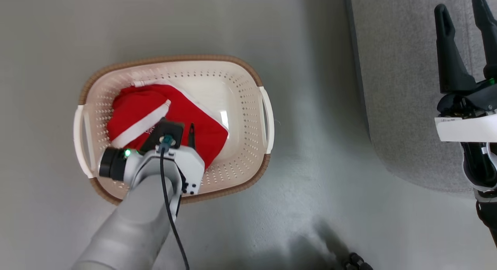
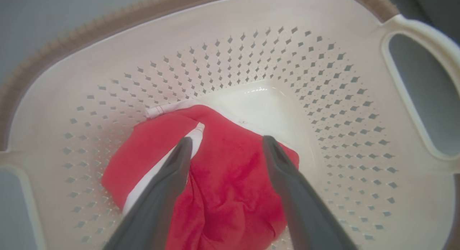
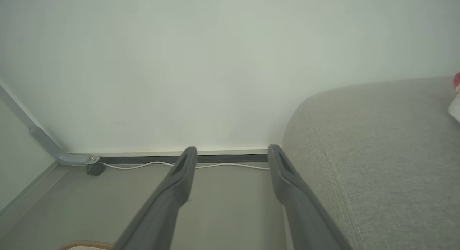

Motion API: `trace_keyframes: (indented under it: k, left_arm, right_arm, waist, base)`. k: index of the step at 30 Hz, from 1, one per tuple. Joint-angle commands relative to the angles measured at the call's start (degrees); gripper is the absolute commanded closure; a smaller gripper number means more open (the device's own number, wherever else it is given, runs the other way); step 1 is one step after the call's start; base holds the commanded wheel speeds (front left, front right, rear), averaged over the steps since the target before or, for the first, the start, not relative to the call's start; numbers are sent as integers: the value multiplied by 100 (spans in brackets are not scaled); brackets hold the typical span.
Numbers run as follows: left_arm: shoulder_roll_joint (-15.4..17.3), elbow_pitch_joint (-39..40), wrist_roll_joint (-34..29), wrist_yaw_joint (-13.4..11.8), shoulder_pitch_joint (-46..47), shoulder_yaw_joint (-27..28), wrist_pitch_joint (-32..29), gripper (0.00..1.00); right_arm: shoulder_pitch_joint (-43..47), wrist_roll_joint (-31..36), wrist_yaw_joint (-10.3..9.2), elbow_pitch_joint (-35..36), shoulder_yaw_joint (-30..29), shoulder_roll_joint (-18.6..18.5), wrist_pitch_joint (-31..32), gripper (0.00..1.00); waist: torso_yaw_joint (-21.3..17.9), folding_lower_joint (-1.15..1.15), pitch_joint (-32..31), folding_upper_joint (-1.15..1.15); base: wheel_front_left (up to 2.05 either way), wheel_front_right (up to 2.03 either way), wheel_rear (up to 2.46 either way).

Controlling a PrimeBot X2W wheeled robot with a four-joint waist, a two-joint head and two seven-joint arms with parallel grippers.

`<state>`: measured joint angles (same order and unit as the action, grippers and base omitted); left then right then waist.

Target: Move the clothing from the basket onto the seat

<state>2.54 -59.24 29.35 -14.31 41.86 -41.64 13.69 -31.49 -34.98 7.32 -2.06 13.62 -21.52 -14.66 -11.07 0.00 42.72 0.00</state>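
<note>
Clothing (image 1: 205,132) (image 2: 222,167) in basket (image 1: 233,87), one red bunched heap with a white stripe and white trim, lying on the basket floor toward its left half in head view; the right part of the floor is bare and glossy. White hem edge pokes out at the far side of the heap against the perforated wall (image 2: 251,56). Cannot tell if it is one garment or more. Basket sits on the grey floor (image 1: 310,177), brown rim, white handle on each side, apart from the seat (image 1: 400,87), which takes up the upper right of head view. Left gripper (image 2: 224,140) is down inside the basket, right over the heap, jaws spread wide, nothing pinched; one finger (image 2: 169,185) lies over the white stripe, the other over the heap's right part, red folds in the gap between. Tips on the fabric or just above it, cannot tell. In head view the left arm comes up from the bottom edge with a black cable (image 1: 167,196) along it and a green light (image 1: 127,153) on the wrist. Right gripper (image 1: 460,4) (image 3: 232,149) is held up beside the seat (image 3: 377,153), jaws spread, holding nothing, fingers pointing at a pale wall (image 3: 215,63) with a white cable (image 3: 143,165) along its foot. A sliver of basket rim (image 3: 86,244) is at the bottom of right wrist view. Small red and white bit (image 3: 456,84) on the seat at that view's right edge, too cut off to tell.
</note>
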Motion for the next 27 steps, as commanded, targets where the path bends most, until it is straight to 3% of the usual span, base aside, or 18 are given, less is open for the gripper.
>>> trace_keyframes:
  k: [1, 17, 27]
  left_arm:
    - [33, -118, 33, -106, 227, -48, -73, 0]
    - [48, -1347, -188, -709, 1763, -1015, -1366, 0]
    - [407, -1458, -566, -677, 2213, -1485, -2146, 0]
  right_arm:
    - [62, -56, 17, 226, 56, -75, -34, 0]
    - [-142, -261, 17, 491, 70, 118, -34, 0]
    - [-234, -329, 17, 545, 79, 225, -34, 0]
  waist:
    - [-129, 0, 299, 0]
    - [-445, 0, 1252, 0]
    - [-577, 0, 1559, 0]
  base:
    - [0, 0, 0]
    - [0, 0, 0]
    - [0, 0, 0]
